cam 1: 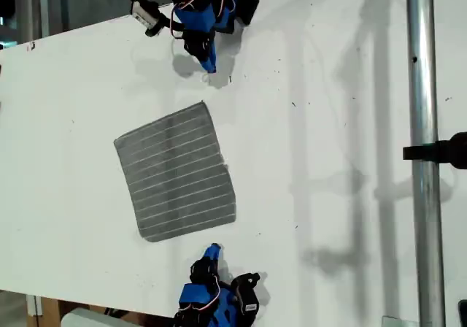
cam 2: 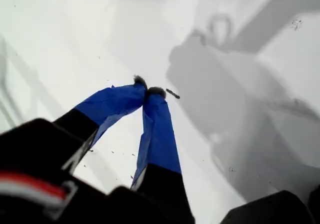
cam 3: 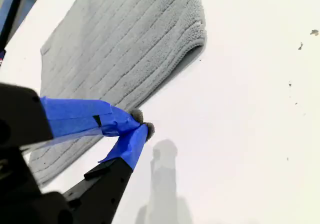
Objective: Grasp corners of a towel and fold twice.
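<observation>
Surface [cam 1: 328, 195]: white, carried the towel [cam 1: 177, 171] flat, unfolded.
Jaws: my first gripper [cam 2: 148, 90] and my second gripper [cam 3: 142, 123] pressed together, empty, near its corners, ready to grasp.

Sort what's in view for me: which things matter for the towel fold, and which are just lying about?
Belongs to the job:
- the towel, flat and unfolded on the white table
- my first gripper, pincer shut, off the cloth
- my second gripper, pincer shut, by the towel's edge

Just there:
- the metal pole at the exterior view's right
- the black clamp on it
</observation>
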